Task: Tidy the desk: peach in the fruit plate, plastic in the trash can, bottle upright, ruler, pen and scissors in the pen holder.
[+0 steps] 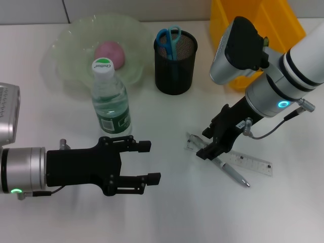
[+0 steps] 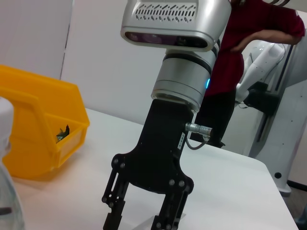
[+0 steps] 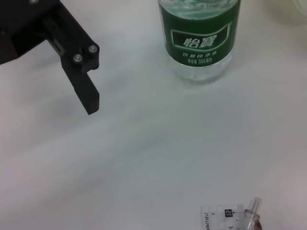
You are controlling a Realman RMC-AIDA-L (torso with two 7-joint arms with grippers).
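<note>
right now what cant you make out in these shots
- Ruler end and pen top: head view, under the right gripper.
- Scissors blades: head view, inside the pen holder.
- Trash can contents: left wrist view, walls hide most.

Bare table [image 1: 172,212] between hands; bottle [image 1: 110,101] crowds left hand [image 1: 150,162]; pen holder [image 1: 174,63] behind.

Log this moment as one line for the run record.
right end effector: down over ruler and pen | left end effector: open, idle | bottle: upright | peach: in plate
</note>
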